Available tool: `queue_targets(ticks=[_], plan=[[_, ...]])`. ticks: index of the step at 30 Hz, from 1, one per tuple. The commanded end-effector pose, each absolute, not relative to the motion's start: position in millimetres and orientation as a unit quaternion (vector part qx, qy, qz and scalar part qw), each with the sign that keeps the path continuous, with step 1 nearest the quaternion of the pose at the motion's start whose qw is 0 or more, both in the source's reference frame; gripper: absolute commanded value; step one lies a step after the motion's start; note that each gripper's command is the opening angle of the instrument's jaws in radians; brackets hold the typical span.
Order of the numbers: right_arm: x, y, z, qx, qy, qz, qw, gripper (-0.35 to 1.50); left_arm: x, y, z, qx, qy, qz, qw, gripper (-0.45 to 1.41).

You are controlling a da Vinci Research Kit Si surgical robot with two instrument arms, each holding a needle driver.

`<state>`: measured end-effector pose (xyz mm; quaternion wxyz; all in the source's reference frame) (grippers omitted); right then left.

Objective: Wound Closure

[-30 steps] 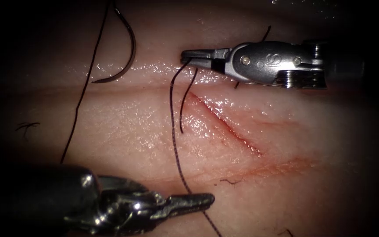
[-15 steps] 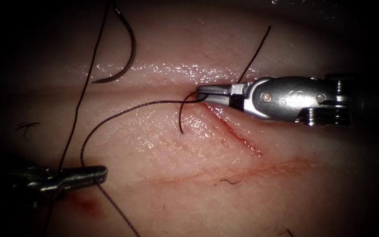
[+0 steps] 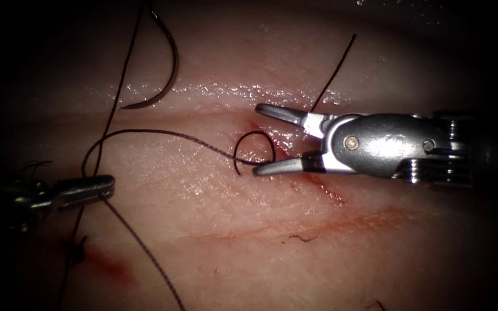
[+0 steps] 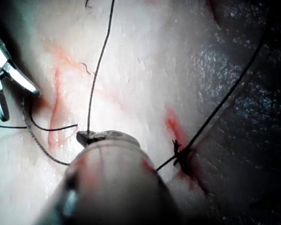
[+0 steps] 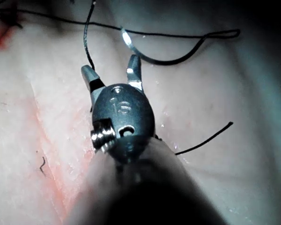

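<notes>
The right arm's tool [image 3: 263, 138] reaches in level from the right, its jaws spread wide and gripping nothing. The left arm's tool [image 3: 96, 187] lies low at the left, jaws closed on the thread [image 3: 162, 133].

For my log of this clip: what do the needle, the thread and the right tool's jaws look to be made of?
Needle: thin dark metal, likely steel, with a glint along its curve; it lies free on the tissue, left of the cut.
Thread: dark, apparently braided fibre, matte with a beaded texture; the left tool holds it.
Right tool: polished silvery metal with bright highlights, open, empty.
</notes>
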<state>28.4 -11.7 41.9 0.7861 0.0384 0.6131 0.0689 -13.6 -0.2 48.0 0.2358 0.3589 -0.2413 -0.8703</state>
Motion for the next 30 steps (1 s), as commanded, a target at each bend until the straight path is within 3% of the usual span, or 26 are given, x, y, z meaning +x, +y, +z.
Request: queue_targets(ticks=[1,7,15,17,18,19,20,30], plan=[[28.9,-11.3,42.1,0.039,0.616,0.073,0.784,1.28,-14.1,-0.6,48.5,0.357,-0.242,-0.870,0.239,-0.45],[27.8,-10.2,41.7,0.044,0.616,0.089,0.782,1.48,-13.9,-1.2,48.3,0.350,-0.247,-0.869,0.248,-0.45],[27.2,-8.4,41.8,0.044,0.613,0.098,0.783,1.45,-13.8,-1.4,47.9,0.345,-0.251,-0.867,0.257,-0.45],[27.0,-7.5,41.9,0.044,0.618,0.102,0.779,1.11,-13.8,-1.4,47.9,0.344,-0.251,-0.867,0.257,-0.45],[26.8,-6.5,42.2,0.034,0.622,0.110,0.774,0.02,-13.8,-1.4,47.9,0.344,-0.252,-0.866,0.260,-0.45],[26.8,-6.5,42.2,0.034,0.622,0.110,0.774,0.02,-13.8,-1.4,47.9,0.344,-0.252,-0.866,0.260,-0.45],[26.8,-6.1,42.4,0.025,0.623,0.108,0.775,-0.35,-13.8,-1.4,47.9,0.343,-0.252,-0.867,0.260,-0.45],[32.1,-6.0,47.7,0.008,0.627,0.068,0.776,-0.35,-14.2,0.2,47.7,0.364,-0.243,-0.862,0.256,-0.45]])
